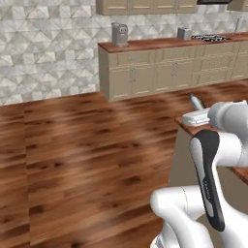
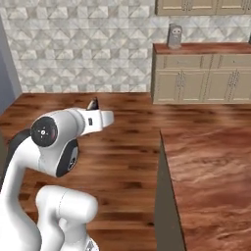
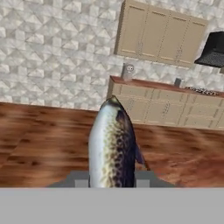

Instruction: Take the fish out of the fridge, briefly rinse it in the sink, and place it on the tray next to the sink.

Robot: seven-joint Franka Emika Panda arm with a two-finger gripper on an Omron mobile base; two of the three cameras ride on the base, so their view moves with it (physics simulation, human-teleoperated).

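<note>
hand view: slender dark-grey speckled fish (image 3: 112, 146) pinched upright in the two-finger gripper (image 3: 112, 179), above wooden floor.
grip should be kept firm and level while carried to the sink.

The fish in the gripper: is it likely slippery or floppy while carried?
The fish looks smooth and glossy, so probably slippery. It stands straight out of the gripper without drooping, so it seems stiff. Its slim tapering body might slide out forward.
</note>
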